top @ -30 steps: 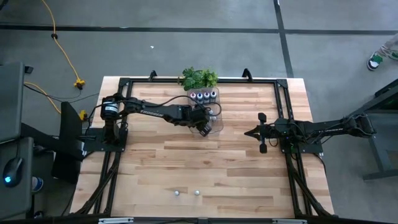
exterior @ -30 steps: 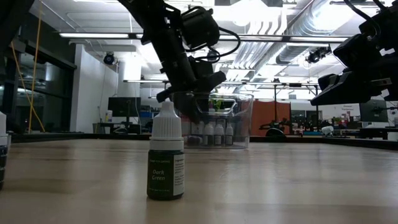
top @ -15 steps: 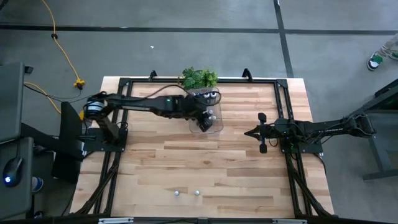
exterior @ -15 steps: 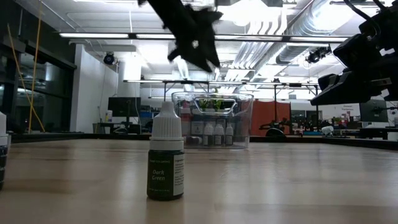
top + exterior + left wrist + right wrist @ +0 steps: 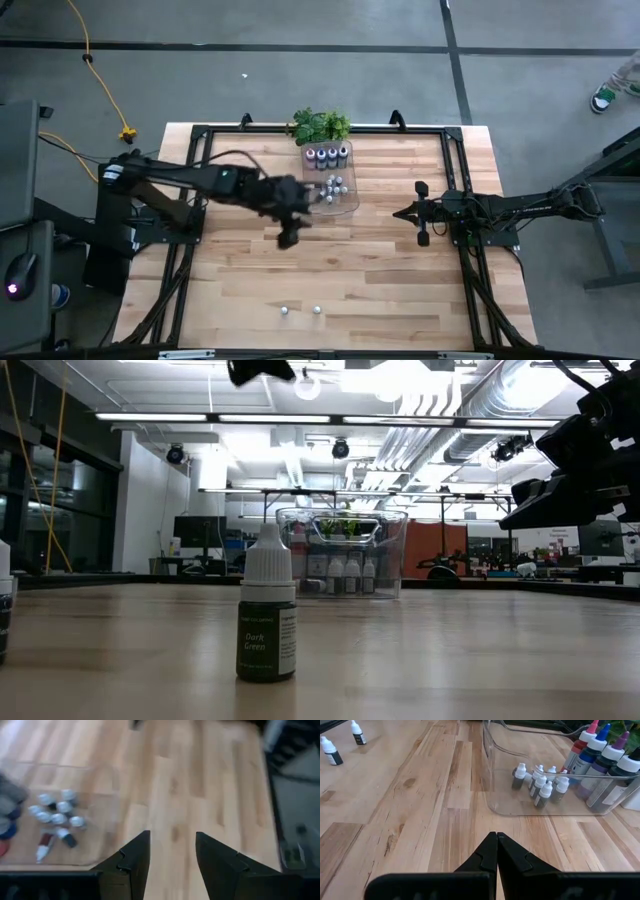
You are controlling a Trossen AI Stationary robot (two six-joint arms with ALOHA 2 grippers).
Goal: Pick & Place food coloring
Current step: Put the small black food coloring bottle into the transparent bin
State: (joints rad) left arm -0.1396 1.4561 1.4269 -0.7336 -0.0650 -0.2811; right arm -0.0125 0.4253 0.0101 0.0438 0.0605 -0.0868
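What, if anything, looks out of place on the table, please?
Two small food coloring bottles stand upright alone near the front edge of the table, far from the clear tray that holds the rest. Nothing looks spilled or broken. The left tool is open over bare wood; the right tool waits, shut.

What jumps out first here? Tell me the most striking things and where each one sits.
The "Dark Green" dropper bottle stands upright beside another small bottle at the near table edge, filling the low view. At the far edge, a clear plastic tray holds more food coloring bottles, beside a green leafy plant. The left gripper hangs open and empty just in front of the tray, while the right gripper waits shut at the right.
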